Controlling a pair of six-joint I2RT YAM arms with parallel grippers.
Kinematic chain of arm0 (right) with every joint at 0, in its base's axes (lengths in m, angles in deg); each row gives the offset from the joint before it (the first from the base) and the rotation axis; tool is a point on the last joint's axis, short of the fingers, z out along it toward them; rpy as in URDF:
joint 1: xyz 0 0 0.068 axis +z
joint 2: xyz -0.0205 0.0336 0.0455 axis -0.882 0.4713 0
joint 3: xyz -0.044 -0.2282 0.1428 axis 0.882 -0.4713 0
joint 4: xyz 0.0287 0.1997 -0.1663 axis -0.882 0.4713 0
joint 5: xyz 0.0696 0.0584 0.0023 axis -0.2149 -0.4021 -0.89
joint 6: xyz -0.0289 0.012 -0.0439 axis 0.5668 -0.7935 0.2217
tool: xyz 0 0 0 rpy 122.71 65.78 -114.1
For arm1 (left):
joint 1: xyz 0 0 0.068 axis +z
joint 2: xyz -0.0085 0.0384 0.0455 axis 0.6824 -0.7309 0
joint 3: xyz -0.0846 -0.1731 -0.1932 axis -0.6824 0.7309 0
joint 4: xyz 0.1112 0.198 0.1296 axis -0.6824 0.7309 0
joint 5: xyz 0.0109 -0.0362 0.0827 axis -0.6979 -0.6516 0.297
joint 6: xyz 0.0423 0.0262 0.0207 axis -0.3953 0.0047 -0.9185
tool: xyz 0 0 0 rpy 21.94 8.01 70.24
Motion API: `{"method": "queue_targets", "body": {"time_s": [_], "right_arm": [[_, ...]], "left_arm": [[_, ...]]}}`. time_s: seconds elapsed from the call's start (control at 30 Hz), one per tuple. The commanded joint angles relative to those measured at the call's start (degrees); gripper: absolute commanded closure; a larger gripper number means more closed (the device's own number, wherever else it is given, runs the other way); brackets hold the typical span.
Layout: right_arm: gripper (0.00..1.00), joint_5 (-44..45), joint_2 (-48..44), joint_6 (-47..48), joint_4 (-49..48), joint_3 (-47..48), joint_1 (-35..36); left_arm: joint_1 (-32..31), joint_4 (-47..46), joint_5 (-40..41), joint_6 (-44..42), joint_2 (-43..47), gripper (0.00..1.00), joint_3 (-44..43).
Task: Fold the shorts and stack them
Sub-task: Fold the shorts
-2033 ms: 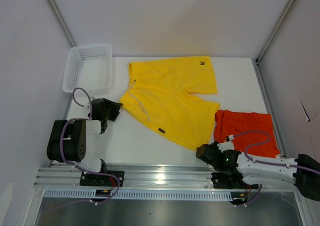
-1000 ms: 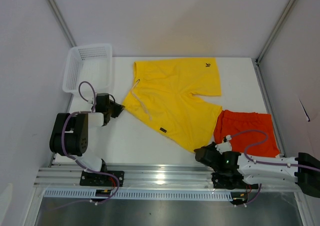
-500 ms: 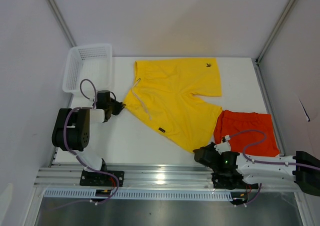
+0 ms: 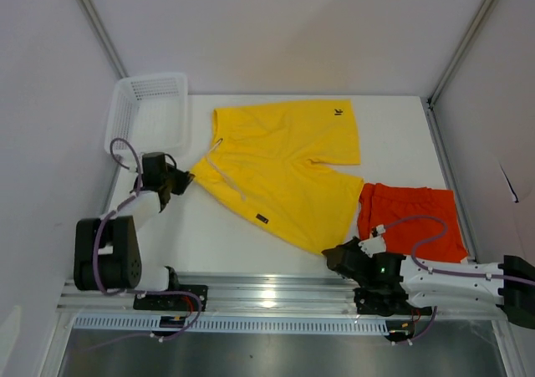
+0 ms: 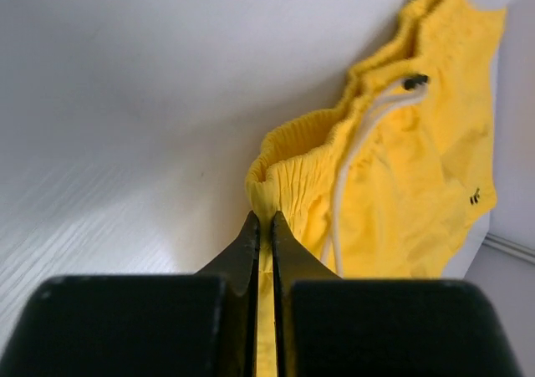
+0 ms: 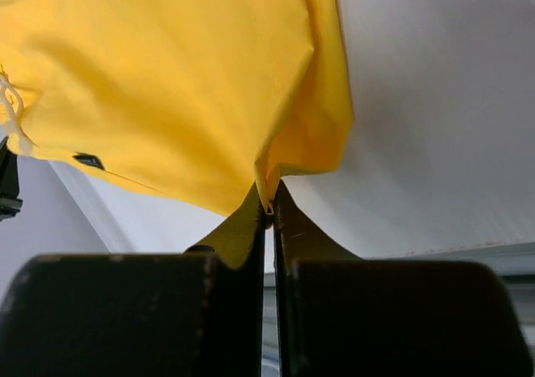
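Grips at both ends of the yellow shorts show you where things stand: the next garment is pinched at two points, ready to be squared up for its first fold. Your left gripper is clamped on the gathered waistband at its left corner. The white drawstring trails just beside that grip. Your right gripper is clamped too, on the edge of the near leg, where the cloth bunches into a small peak above the fingers.

The yellow shorts lie spread across the middle of the table, slanting from the left grip down to the right one. The orange shorts lie folded near the right edge, just beside the yellow leg and close to your right arm. Neither gripper is on them. A basket sits at the far-left corner, near your left gripper.

By my reading, the yellow pair is not folded yet. The next move calls for both arms working together: draw the cloth flat, then carry one half over the other. The pinch on the leg edge looks thin and could slip if you pull hard.
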Motion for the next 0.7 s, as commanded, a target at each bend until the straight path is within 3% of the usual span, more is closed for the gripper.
{"method": "queue_targets", "body": {"time_s": [0.0,0.13,0.27,0.43,0.67], "right_arm": [[1.00,-0.6,-2.1,-5.2,8.0,3.7,0.8],[1.00,2.2,-3.7,-4.9,19.2,9.4,8.2],[1.00,5.0,-0.4,-12.7,28.0,14.8,16.1],[1.00,8.2,4.2,-9.9,36.7,24.3,17.7],[1.00,18.8,8.6,-7.7,55.1,43.4,17.6]], "left_arm": [[2.3,11.1,2.8,-4.7,11.0,1.00,0.4],[2.3,19.3,3.7,-5.3,22.1,1.00,3.3],[2.4,24.7,4.4,-2.7,34.2,1.00,9.4],[2.4,30.0,4.2,-3.1,40.8,1.00,10.2],[3.1,37.2,2.4,-3.1,41.6,1.00,3.8]]}}
